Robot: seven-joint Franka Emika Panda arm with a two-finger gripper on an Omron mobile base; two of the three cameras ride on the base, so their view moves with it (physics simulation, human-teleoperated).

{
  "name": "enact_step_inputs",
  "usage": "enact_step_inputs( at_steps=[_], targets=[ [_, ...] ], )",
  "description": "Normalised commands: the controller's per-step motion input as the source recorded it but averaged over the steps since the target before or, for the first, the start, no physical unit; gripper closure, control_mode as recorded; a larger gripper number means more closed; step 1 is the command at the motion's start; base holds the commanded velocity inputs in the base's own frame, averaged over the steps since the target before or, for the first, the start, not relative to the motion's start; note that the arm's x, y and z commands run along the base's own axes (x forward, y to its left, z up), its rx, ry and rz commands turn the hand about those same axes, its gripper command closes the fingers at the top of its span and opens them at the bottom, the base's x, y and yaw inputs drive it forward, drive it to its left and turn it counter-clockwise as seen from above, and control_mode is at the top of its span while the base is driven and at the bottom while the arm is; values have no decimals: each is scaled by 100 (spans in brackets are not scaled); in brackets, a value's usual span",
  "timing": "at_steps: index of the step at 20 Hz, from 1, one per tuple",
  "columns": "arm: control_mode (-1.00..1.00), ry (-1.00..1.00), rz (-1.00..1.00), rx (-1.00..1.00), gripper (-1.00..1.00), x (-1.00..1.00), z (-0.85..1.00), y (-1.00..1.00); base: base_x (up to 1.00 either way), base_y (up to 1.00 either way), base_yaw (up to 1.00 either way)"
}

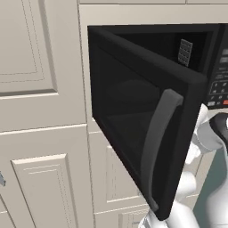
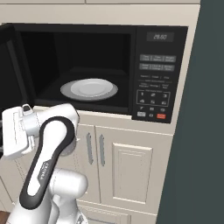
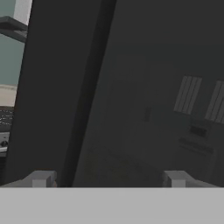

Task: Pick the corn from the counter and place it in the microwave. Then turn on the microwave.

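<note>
Pointing at the inner face of the microwave's open door [image 3: 144, 96], the gripper [image 3: 107, 180] has its two tips spread wide at the bottom of the hand view, with nothing between them. Behind the door's edge, toward ten o'clock in that view, a strip of pale counter [image 3: 8, 94] shows. The corn cannot be made out in any view, so where it lies cannot be told; it is plainly not on the plate.

In the right base view, the hand sits low at about eight o'clock, in front of the door's inner face, and the arm [image 2: 50, 153] curves up from the bottom edge. The microwave [image 2: 159, 37] stands open above cream cabinet doors [image 2: 131, 168]. Its white plate [image 2: 89, 87] lies bare on the cavity floor (around eleven o'clock from the picture's centre), and the keypad with its red button [image 2: 161, 116] is at about three o'clock. In the left base view the door swings far out toward the camera, its long grey handle [image 1: 156, 147] running down its front.

The main risk, as I judge it, is the door: the hand is close to it, and a wide swing of the arm could knock it further or push it shut. Starting the oven without the corn inside would also fail the task.
</note>
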Motion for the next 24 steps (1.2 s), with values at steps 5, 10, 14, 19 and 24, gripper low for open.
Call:
enact_step_inputs(
  at_steps=[5,10,14,19,24],
  targets=[
    [-100,0,0,2,-100,-10,-8,17,0,0,0],
    [-100,0,0,2,-100,-9,-8,17,0,0,0],
    [-100,0,0,1,-100,-9,-9,18,0,0,0],
    [-100,0,0,1,-100,-8,-9,18,0,0,0],
    [-100,0,-2,1,-100,-4,-8,19,0,0,0]
  ],
)
